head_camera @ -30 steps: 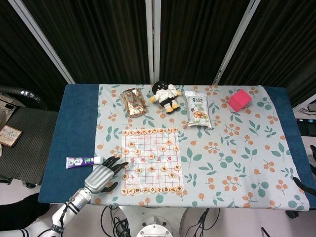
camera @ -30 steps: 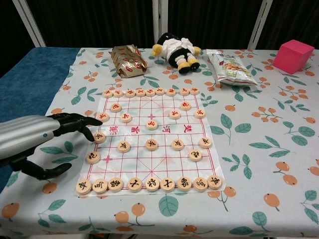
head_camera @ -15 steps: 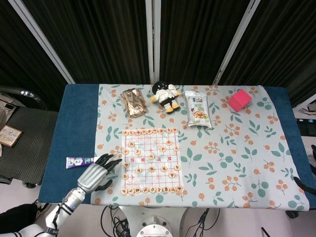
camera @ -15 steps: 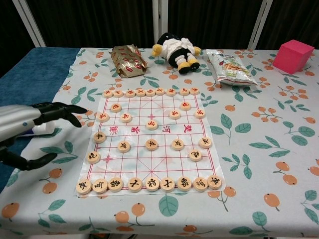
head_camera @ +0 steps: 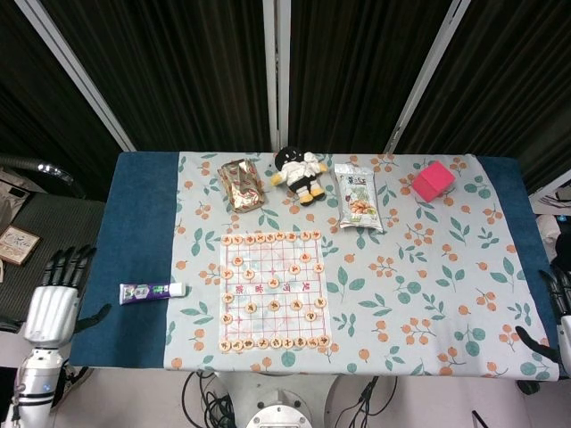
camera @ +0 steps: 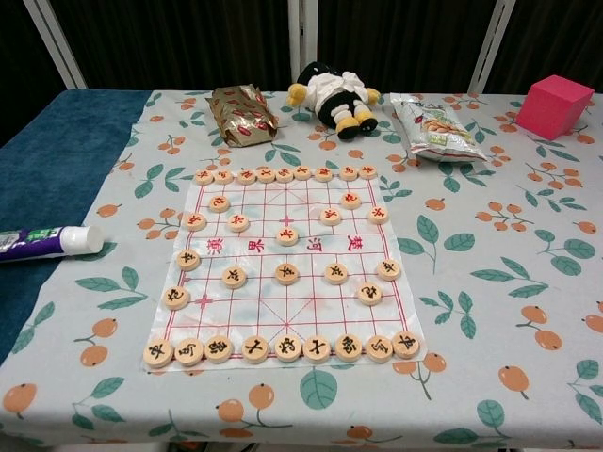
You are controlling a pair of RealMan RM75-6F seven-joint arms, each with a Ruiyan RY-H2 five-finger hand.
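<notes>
Your left robot hand (head_camera: 53, 303) hangs off the counter (head_camera: 134, 192), fingers spread, holding nothing. Toothpaste tube (head_camera: 152, 292) lies just left of the chessboard (head_camera: 272, 290); label unreadable. Right robot hand (head_camera: 558, 312): open, empty, at the table's right edge.

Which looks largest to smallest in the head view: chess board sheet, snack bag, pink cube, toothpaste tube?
1. chess board sheet
2. snack bag
3. toothpaste tube and pink cube: too alike to rank; the tube is longer, the cube bulkier.

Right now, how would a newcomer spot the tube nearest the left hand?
Start at the chess board mid-table and look toward the table's left edge. The toothpaste tube lies flat across the blue border and floral cloth: purple with a white cap, the only tube there.
</notes>
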